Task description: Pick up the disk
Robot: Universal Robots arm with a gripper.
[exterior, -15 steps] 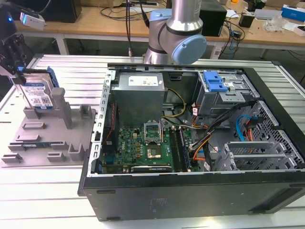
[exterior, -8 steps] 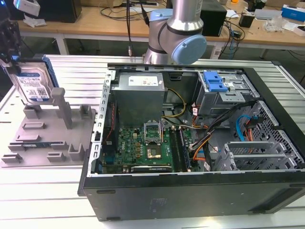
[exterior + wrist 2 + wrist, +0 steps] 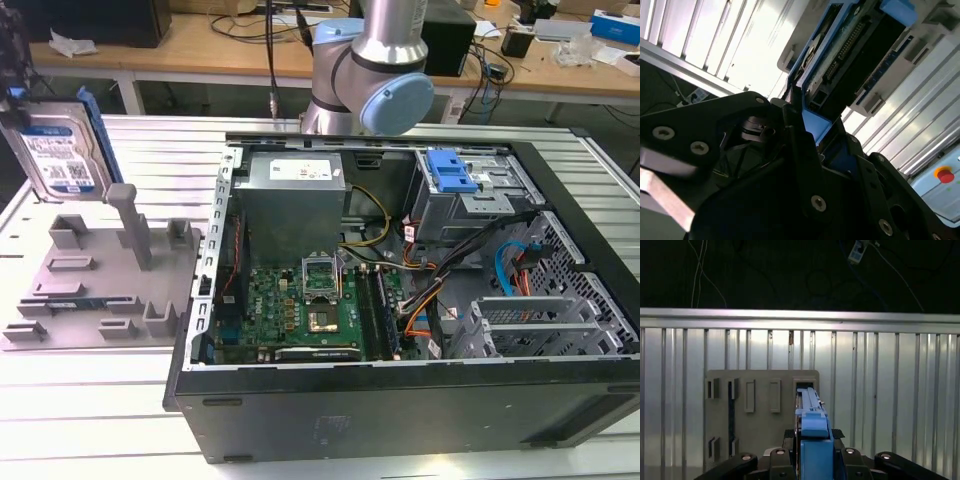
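The disk (image 3: 60, 152) is a silver-grey hard drive with a white-and-blue label and a blue rail along its edge. It stands upright at the exterior view's far left, just over the far end of a grey fixture plate (image 3: 95, 285). My gripper (image 3: 20, 108) comes down on it from above and is shut on it. In the first wrist view the disk (image 3: 813, 422) shows edge-on between the dark fingers (image 3: 787, 436), pointing down at a slot in the plate (image 3: 802, 386). The second wrist view shows the disk (image 3: 850, 55) from its connector side, clamped in the gripper (image 3: 807, 125).
An open computer case (image 3: 400, 390) lies across the ribbed metal table (image 3: 90, 420), with a grey power supply (image 3: 295, 205), a motherboard (image 3: 300, 310) and a blue drive-bay bracket (image 3: 450, 172) inside. The arm's base (image 3: 365, 75) rises behind the case. Cluttered benches stand beyond.
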